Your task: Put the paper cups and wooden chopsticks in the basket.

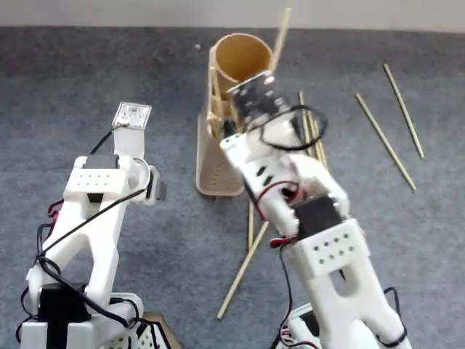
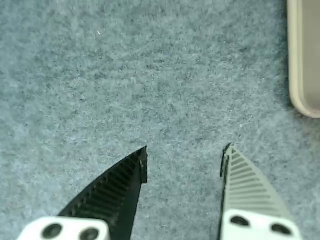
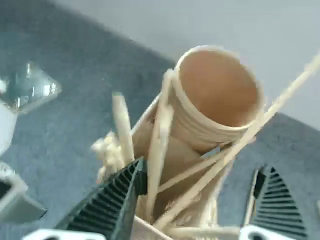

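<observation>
1 careful move suits now, i judge: the right tool [image 3: 201, 167], spread over the basket [image 1: 218, 174] with chopsticks [image 3: 280, 95] between its jaws, should rise straight, snagging none. the left tool [image 2: 186, 149] hangs spread above bare counter [image 2: 100, 75]. counted: 1 stack of paper cups [image 1: 240, 62] in the basket, at least 6 loose chopsticks [image 1: 385, 142].
</observation>
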Tool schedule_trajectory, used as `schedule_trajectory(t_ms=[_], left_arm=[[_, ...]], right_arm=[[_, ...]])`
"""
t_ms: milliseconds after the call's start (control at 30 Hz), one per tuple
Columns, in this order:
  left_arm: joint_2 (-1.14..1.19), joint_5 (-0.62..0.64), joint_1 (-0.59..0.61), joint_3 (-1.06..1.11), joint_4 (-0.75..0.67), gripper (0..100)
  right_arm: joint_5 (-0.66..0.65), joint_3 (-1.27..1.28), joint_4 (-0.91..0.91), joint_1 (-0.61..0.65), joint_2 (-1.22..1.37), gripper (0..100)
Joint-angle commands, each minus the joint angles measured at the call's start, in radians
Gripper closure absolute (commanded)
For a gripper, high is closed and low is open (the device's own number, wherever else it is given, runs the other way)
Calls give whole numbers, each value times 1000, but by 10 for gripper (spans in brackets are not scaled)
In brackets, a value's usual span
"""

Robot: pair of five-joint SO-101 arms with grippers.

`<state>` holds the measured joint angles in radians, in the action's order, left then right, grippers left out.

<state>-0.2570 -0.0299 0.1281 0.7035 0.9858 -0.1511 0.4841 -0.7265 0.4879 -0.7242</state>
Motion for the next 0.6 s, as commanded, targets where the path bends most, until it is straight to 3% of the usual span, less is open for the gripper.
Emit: schedule_trajectory(t_ms=[0, 200, 267, 400, 567], left_arm=[[-31, -8, -19, -2, -8, 748], [-31, -8, -19, -2, -8, 748], [-31, -8, -19, -2, -6, 748], [-31, -8, -18, -2, -3, 748], [-31, -8, -19, -2, -3, 748]], right_arm=[[-12, -269, -137, -21, -1, 650], [-15, -661, -341, -22, 4, 650], [-17, -694, -438, -81, 13, 650], [-37, -509, -495, -268, 15, 650], [-222, -71, -377, -463, 16, 650]])
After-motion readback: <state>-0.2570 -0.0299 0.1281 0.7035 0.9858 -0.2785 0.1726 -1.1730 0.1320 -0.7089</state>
